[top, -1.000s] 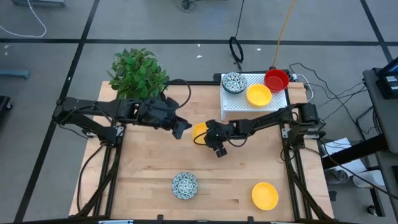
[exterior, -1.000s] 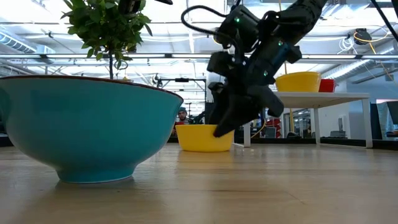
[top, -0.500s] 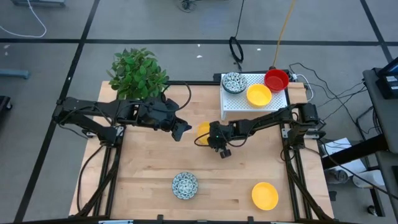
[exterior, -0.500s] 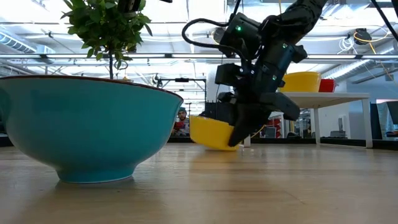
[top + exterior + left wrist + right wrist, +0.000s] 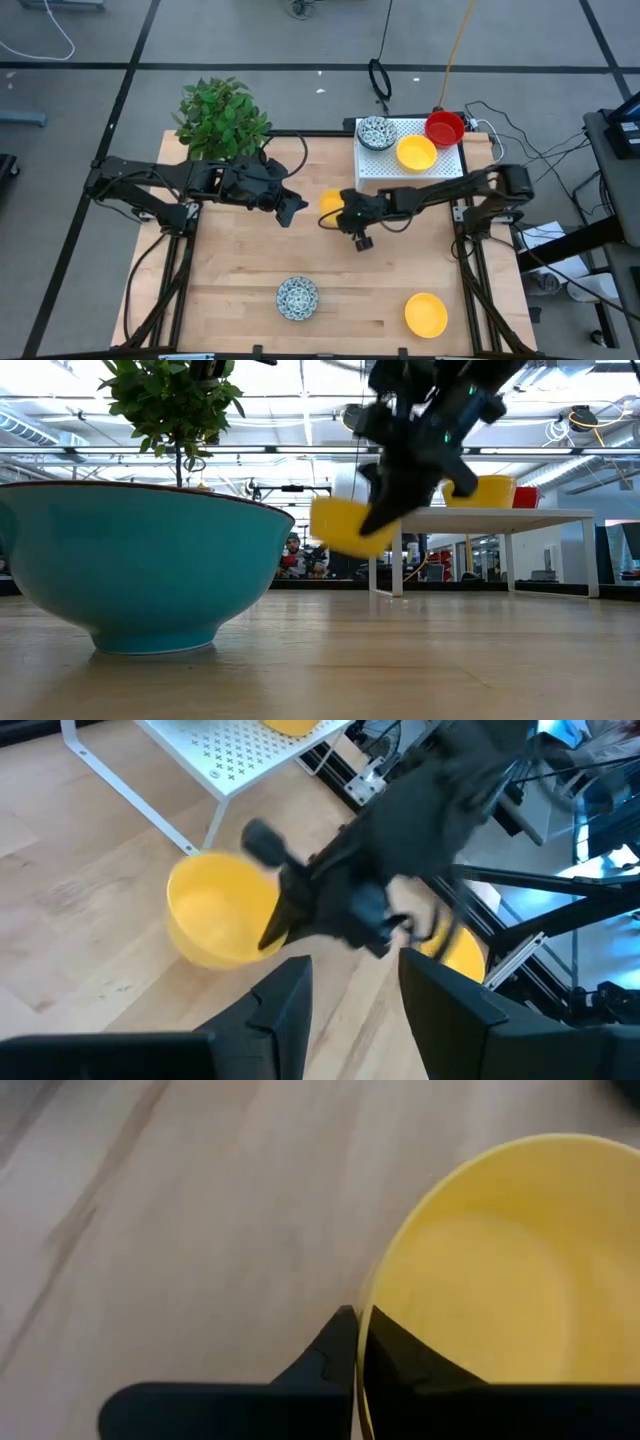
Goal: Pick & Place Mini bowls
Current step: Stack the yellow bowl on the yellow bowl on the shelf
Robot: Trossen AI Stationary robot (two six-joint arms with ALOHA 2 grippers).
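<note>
My right gripper (image 5: 345,208) is shut on a plain yellow mini bowl (image 5: 329,202) above the middle of the table; the bowl also shows in the low view (image 5: 345,526), the left wrist view (image 5: 215,910) and the right wrist view (image 5: 500,1270). My left gripper (image 5: 291,209) is open and empty just left of that bowl, its fingers (image 5: 290,1005) pointing toward it. A patterned bowl (image 5: 297,298) and a second yellow bowl (image 5: 426,314) rest on their bases near the table's front edge. My right gripper pinches the yellow bowl's rim (image 5: 372,1312) on the side nearest the arm, one finger inside the bowl and one outside. The fingers come from the table's right, slanting down. The bowl is lifted clear of the table and tilted (image 5: 340,535).
A white rack (image 5: 385,170) at the back right bears a patterned bowl (image 5: 377,131), a yellow bowl (image 5: 416,152) and a red bowl (image 5: 444,127). A leafy potted plant (image 5: 222,118) stands at the back left. A teal-sided bowl (image 5: 140,575) stands close to the low camera.
My right gripper has tipped the yellow bowl up off its base and lifted it clear of the table, drawing it a little toward the table's right and far side. The bowl stood flat a second ago and now hangs tilted.
</note>
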